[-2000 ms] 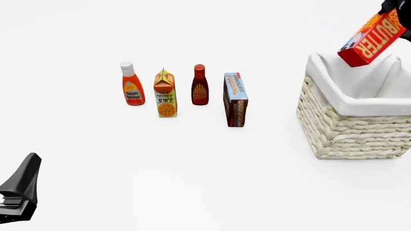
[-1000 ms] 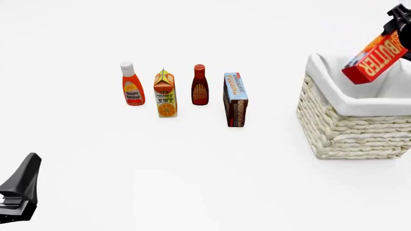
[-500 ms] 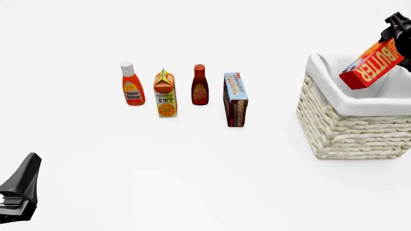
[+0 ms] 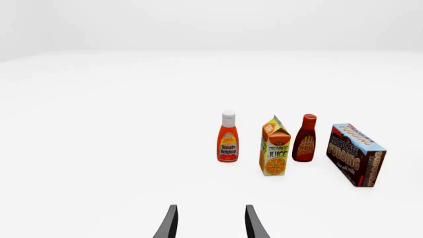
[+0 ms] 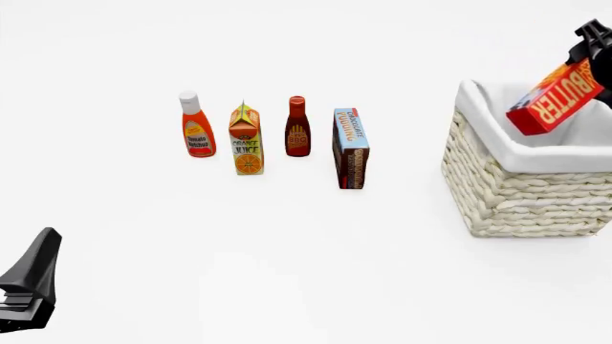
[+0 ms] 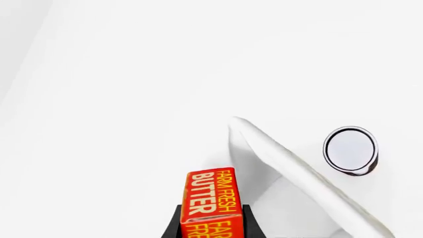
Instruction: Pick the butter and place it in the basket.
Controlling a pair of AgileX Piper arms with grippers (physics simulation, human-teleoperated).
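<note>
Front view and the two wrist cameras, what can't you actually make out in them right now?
- Right gripper: mostly cut off by the front view's right edge; the butter covers its fingers.
- Basket floor: hidden by its liner and near wall in the front view.
- Basket's right side: cut off by the front view's edge.
- Black-rimmed white disc in the right wrist view: unidentifiable.
- Left gripper: only the fingertips show in its wrist view.
</note>
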